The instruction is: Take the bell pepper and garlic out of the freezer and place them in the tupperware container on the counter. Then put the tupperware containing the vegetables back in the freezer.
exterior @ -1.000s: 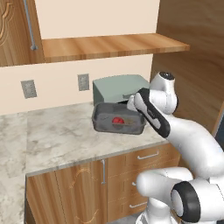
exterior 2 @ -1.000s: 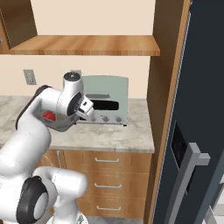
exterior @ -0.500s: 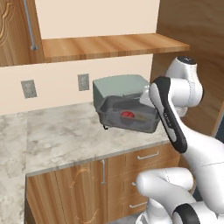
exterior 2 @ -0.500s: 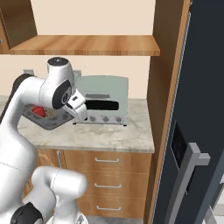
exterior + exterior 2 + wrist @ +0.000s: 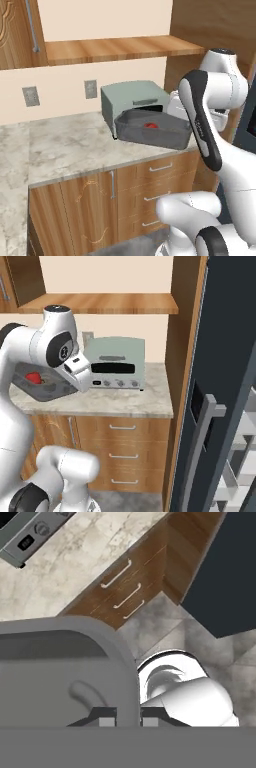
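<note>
We see a cream wall [image 5: 105, 20] above a wooden shelf [image 5: 120, 49], two grey outlets [image 5: 31, 96] below it, a grey-green toaster oven [image 5: 116, 363], wooden drawers [image 5: 122, 443] with metal handles, and a grey tiled floor [image 5: 170, 629].

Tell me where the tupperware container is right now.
The tupperware container is held up by the gripper, clamped on its wall, above the counter just in front of the toaster oven, with the bell pepper inside.
</note>
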Motion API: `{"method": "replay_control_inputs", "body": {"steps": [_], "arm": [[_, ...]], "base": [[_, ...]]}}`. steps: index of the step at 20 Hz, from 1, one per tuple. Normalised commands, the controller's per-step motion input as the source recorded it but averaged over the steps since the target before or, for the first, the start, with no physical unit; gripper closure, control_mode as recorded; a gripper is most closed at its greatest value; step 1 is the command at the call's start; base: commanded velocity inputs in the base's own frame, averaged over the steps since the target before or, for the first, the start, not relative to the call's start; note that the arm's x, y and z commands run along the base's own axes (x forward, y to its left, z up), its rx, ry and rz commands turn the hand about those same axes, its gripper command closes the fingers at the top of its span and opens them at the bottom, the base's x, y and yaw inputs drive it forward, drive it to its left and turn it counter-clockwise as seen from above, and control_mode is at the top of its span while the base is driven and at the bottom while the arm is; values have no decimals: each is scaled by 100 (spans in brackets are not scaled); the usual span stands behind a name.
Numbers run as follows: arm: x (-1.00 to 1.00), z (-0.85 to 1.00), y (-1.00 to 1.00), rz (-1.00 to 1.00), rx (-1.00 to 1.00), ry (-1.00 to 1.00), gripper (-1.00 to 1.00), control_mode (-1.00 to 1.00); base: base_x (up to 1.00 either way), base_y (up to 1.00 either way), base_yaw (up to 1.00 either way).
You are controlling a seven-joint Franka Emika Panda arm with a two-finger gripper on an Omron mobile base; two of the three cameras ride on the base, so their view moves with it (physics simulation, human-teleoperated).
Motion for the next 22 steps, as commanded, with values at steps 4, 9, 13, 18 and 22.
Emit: {"method": "replay_control_inputs", "body": {"steps": [4,9,13,18,22], "arm": [[0,0,0,0,0,0,100,100],[0,0,0,0,0,0,100,100],[0,0,0,0,0,0,100,100],[0,0,0,0,0,0,100,100],[0,0,0,0,0,0,100,100]], "base": [[-100,-29,-11],[-100,-57,-10],[-100,-80,-9],[-79,-100,-6],[-22,-100,0]]}}
